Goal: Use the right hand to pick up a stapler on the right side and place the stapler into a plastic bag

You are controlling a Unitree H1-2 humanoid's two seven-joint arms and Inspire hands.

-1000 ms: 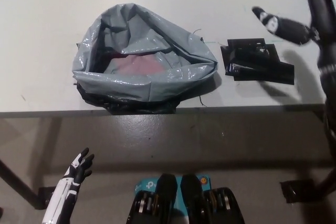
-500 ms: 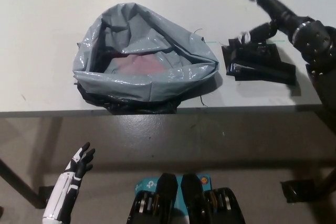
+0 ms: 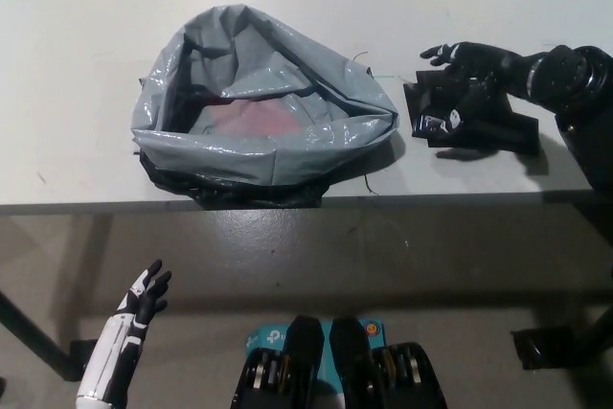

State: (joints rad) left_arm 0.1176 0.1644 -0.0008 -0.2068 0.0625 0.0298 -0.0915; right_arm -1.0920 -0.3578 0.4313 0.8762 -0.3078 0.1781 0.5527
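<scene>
A black stapler point(image 3: 479, 122) lies on the white table, to the right of the grey plastic bag point(image 3: 259, 112). The bag sits open with its mouth upward, something reddish showing inside. My black right hand point(image 3: 466, 79) reaches in from the right and hovers right over the stapler's left end, fingers spread and curved down around it; I cannot tell whether they touch it. The stapler still rests on the table. My white left hand point(image 3: 144, 299) hangs low at the lower left, below the table edge, fingers apart.
The white table point(image 3: 86, 26) ends in a front edge point(image 3: 287, 203) just below the bag and stapler. A darker lower surface lies beneath that edge. A black object point(image 3: 546, 347) sits at the bottom right.
My right hand has swung down and left from above the table's right side onto the stapler. The bag and stapler have not moved. My left hand barely shifted.
</scene>
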